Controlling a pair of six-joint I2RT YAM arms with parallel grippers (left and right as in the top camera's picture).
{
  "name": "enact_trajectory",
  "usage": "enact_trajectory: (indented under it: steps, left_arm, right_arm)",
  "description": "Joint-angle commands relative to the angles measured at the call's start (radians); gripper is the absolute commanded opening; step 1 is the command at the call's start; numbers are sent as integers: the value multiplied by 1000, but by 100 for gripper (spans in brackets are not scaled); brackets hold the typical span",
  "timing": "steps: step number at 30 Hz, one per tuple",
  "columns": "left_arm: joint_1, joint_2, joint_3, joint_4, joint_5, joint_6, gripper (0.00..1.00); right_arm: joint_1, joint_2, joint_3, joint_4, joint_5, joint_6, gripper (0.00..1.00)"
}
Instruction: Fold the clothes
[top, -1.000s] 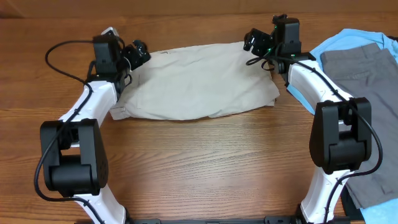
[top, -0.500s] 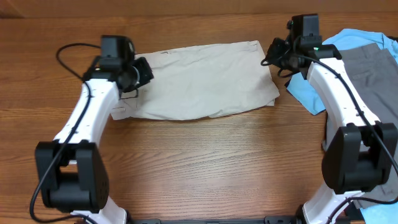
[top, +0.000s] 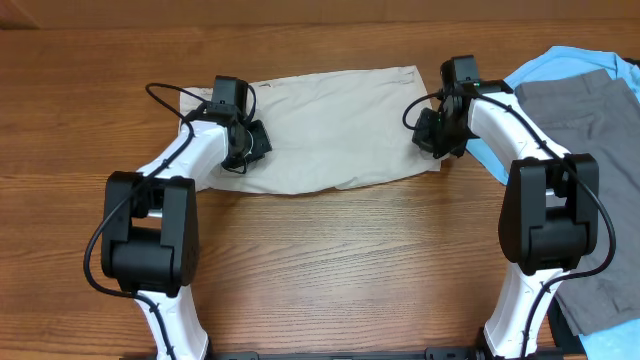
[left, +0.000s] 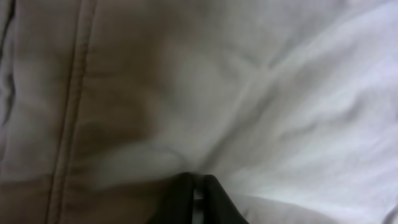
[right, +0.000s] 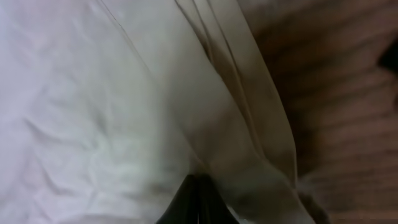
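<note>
Left gripper is clamped on a pinch of the pale beige cotton shorts near their left end; they're lying flat toward the far side of the brown wooden table. Right gripper is pinched shut on the layered right edge. Looks like the grab before a fold, so next both probably need to lift together and carry the cloth over evenly.

Wooden table, brown grain, spans the frame. Light blue shirt lies at upper right; grey trousers rest on top of it (both cut by the right edge).
</note>
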Motion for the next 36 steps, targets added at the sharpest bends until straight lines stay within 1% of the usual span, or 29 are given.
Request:
enact_trajectory:
  steps: [1,3,5,10,13,16,21,25,28,32,36]
  left_arm:
    - [2,77,-10,-77,-29,11,13]
    - [2,84,-11,-119,-29,11,11]
    - [2,85,-11,-160,-29,11,8]
    - [2,85,-11,-240,-26,16,4]
    - [2,85,-11,-272,-26,26,4]
    - [2,85,-11,-302,-26,26,4]
    - [2,85,-11,-317,-27,31,4]
    - [1,85,-11,-340,-26,30,4]
    - [-13,84,-11,-385,-41,37,4]
    - [-52,81,-11,-414,-60,29,4]
    - [-108,52,-11,-430,-76,24,4]
  right_arm:
    - [0,-4,-27,-29,0,-6,4]
    - [-1,-4,-56,-28,1,-6,4]
    - [0,-4,-92,-16,3,-6,4]
    - [-1,-4,-198,7,3,5,4]
    - [-2,-5,-249,-5,3,8,4]
    - [-2,-5,-285,-55,29,87,4]
    - [-1,-5,-331,-126,28,164,4]
    - [0,-5,-379,-171,25,186,4]
    - [0,-6,-435,-190,8,190,4]
    - [0,-16,-491,-193,-5,187,4]
    - [0,-66,-517,-202,-5,185,4]
